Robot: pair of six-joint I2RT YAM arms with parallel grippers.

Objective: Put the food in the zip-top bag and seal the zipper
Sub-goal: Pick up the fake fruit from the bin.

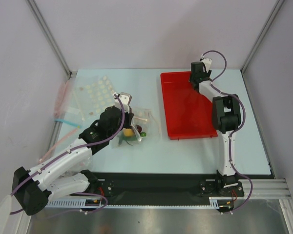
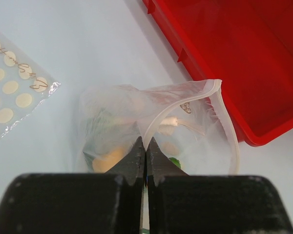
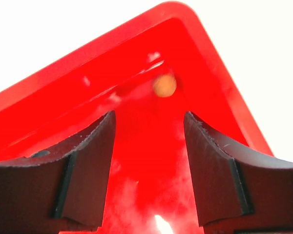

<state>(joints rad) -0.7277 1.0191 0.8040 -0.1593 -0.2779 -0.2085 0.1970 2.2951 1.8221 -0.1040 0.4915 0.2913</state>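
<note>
Inspector: Arm poses?
Operator: My left gripper reaches mid-table, pinched on the rim of the bag, food inside. My right gripper hangs over the tray, far right; its wrist view alone shows it agape.

We see the overhead view lit brightly and evenly from above. Shadows on the table beneath the arms are faint and soft. The red tray carries a pale sheen. In the left wrist view the zip-top bag is fairly sharp, while the left gripper looms dark and soft. The right wrist view is overexposed: the table burns white, the tray glows saturated with a glare spot at the bottom edge, but the right gripper is fairly sharp.
</note>
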